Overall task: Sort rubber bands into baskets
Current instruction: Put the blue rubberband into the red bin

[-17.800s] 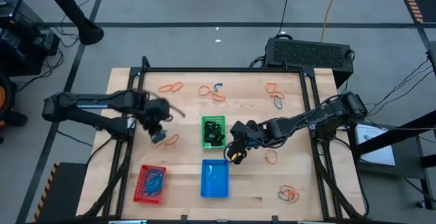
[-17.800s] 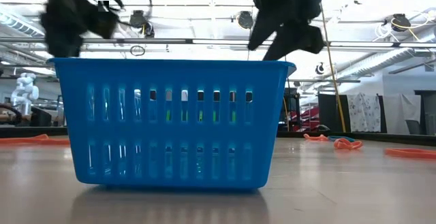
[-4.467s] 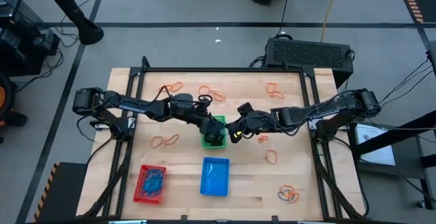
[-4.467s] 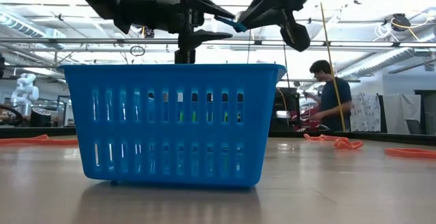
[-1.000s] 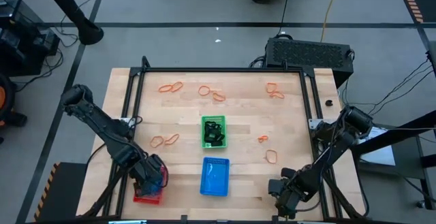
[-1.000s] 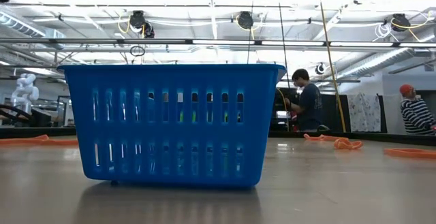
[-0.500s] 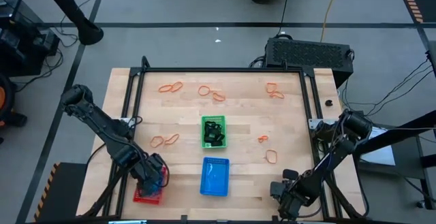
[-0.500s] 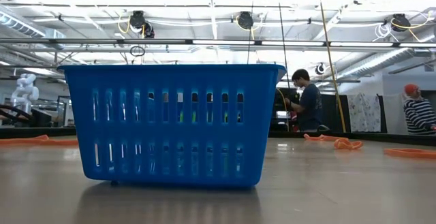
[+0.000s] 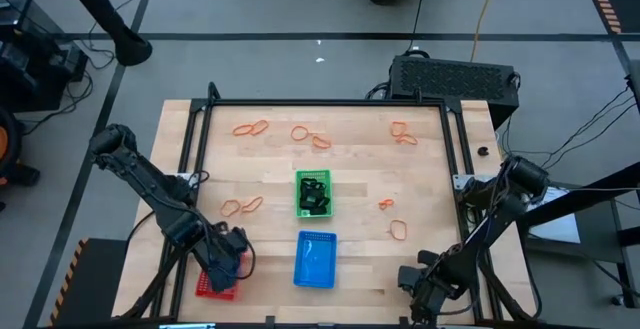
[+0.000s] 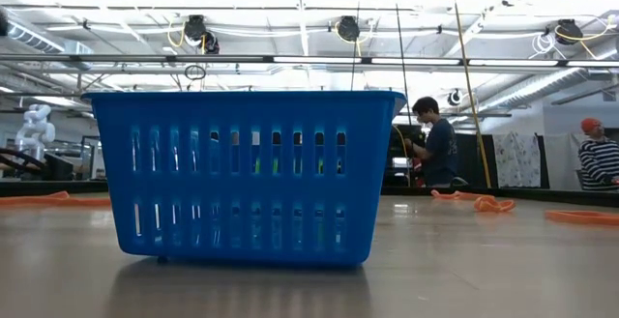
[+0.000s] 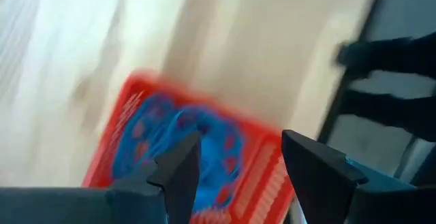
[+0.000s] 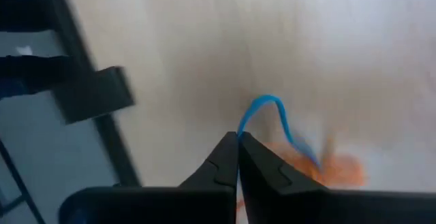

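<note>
Over the red basket, a left arm hovers

At the desk's (image 9: 360, 184) near corner, the right end effector (image 12: 238, 142) is pinched closed on a blue rubber band (image 12: 272, 115); the left end effector (image 11: 235, 159) gapes open above the red basket (image 11: 252, 183) of blue bands.

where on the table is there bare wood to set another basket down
Bare wood lies between the green basket and the orange bands to its right, and between the red basket and blue basket. The far edge is crowded with orange bands.

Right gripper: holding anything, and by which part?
Yes. The right gripper, shut, pinches one end of a blue band's loop; the rest arcs free above the table.
</note>
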`<state>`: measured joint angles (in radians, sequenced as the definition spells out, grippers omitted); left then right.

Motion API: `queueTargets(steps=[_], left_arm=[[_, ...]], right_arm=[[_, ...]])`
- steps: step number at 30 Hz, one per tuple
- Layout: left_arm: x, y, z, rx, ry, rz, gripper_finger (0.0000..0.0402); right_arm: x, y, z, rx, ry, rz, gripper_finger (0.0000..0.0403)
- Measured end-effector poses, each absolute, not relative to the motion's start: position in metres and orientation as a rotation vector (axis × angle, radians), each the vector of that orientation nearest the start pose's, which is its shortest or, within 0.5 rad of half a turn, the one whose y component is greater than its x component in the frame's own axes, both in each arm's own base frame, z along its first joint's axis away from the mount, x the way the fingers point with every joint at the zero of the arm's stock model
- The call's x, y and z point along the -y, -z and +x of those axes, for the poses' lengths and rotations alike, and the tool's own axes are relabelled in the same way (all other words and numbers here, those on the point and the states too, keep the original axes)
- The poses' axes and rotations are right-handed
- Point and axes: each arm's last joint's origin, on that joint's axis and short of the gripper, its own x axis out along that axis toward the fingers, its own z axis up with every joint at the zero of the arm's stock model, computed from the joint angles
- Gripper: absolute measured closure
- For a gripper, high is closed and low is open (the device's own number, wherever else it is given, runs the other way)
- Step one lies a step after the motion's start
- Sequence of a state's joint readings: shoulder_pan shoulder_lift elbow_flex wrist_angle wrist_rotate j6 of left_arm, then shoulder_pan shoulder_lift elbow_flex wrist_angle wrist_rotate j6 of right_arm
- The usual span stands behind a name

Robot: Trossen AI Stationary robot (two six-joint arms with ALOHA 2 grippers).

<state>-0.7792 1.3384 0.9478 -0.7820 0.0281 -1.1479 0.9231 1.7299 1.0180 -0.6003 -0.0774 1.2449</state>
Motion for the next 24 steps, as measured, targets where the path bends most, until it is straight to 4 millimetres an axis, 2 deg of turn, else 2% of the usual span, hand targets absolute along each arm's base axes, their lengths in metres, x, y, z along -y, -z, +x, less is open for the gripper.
queueTargets(steps=[7,14,20,24], left_arm=[[0.187,-0.247,0.193,-1.037,0.160,-0.515,0.0191],[0.187,-0.249,0.196,-0.985,0.158,-0.510,0.0191],[0.188,-0.251,0.198,-0.945,0.154,-0.527,0.0191],[0.191,-0.256,0.202,-0.882,0.175,-0.562,0.0191]], right_arm=[[-0.239,-0.188,0.182,-1.431,-0.010,0.502,0.0402],[-0.231,-0.214,0.177,-1.353,-0.052,0.550,0.0402],[-0.214,-0.225,0.168,-1.263,0.165,0.577,0.0403],[-0.211,-0.228,0.166,-1.264,0.187,0.596,0.0403]])
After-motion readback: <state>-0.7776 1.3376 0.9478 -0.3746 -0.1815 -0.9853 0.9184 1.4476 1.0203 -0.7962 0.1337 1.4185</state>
